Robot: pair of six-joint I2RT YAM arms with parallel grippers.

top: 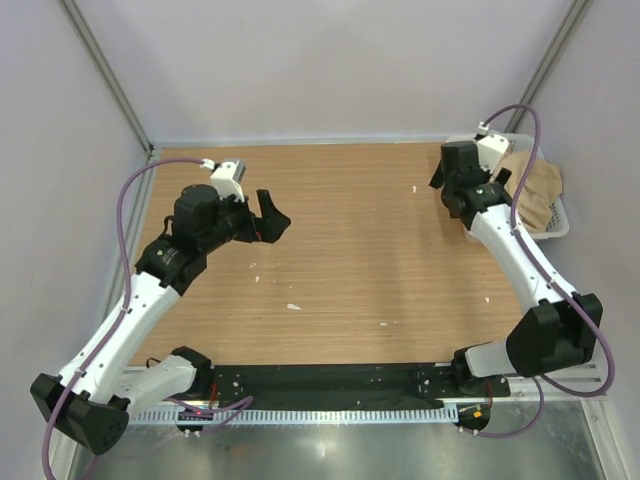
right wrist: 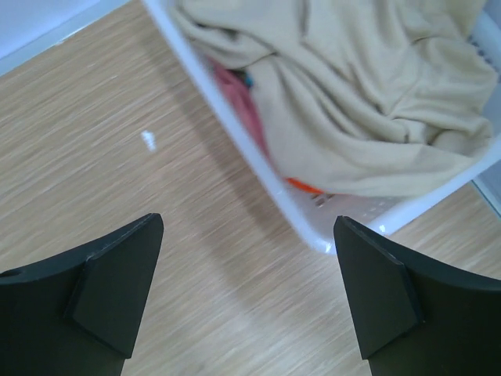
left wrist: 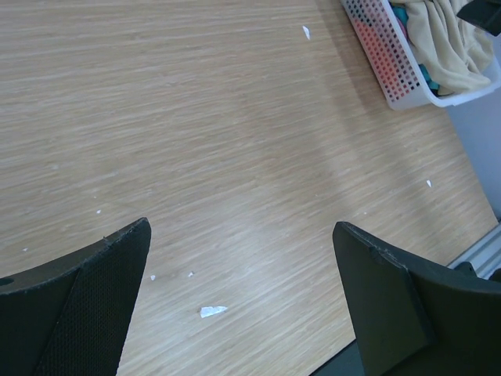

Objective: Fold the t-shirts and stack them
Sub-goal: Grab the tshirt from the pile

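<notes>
t-shirts (right wrist: 368, 110) in basket (right wrist: 307, 229), basket at far right of table (top: 350, 250)

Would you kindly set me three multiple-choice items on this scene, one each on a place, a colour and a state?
1. Where is the crumpled tan-beige cloth t-shirt?
A. On a metal shelf.
B. In the white plastic lattice basket.
C. In a cardboard box.

2. What colour is the cloth pressed against the basket's wall beneath it?
A. Black.
B. Dark green.
C. Coral-red.

3. How does the right gripper stand?
A. Open, holding nothing.
B. Shut on the t-shirt.
C. Shut on the basket's rim.

Answers:
1 B, the shirt is heaped inside the basket's walls.
2 C, red-pink fabric shows at the wall in the right wrist view.
3 A, its jaws stand wide apart, nothing between them.
</notes>
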